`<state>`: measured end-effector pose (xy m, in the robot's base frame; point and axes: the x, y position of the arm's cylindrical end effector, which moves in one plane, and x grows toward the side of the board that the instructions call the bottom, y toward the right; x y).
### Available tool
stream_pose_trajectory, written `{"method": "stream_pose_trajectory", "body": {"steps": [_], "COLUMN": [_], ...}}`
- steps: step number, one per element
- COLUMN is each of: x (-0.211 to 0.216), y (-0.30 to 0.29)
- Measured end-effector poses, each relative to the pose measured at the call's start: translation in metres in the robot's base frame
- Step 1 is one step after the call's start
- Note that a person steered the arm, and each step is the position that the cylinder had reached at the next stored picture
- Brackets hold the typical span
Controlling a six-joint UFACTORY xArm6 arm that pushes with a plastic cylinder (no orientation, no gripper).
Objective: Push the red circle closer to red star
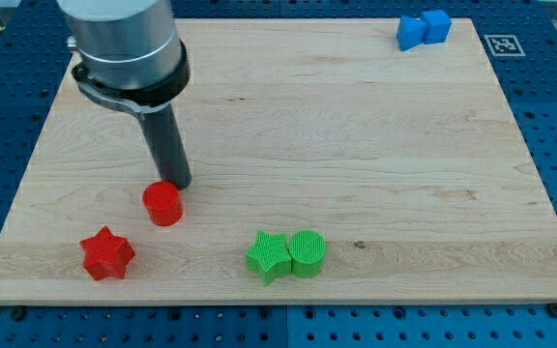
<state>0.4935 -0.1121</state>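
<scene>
The red circle (162, 203) lies on the wooden board at the lower left. The red star (106, 253) lies below and to the left of it, a short gap apart. My tip (178, 184) stands just above and to the right of the red circle, touching or almost touching its upper edge. The rod rises from there to the grey arm body at the view's top left.
A green star (269, 255) and a green circle (307, 252) sit side by side, touching, at the bottom middle. Two blue blocks (423, 29) sit together at the top right. The board's bottom edge (278, 302) is close below the red star.
</scene>
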Motion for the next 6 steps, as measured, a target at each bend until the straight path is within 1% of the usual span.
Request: {"method": "stream_pose_trajectory", "body": {"steps": [1,2,4,6], "x": [0.0,0.004,0.037,0.045], "y": [0.014,0.009,-0.006,-0.013]}}
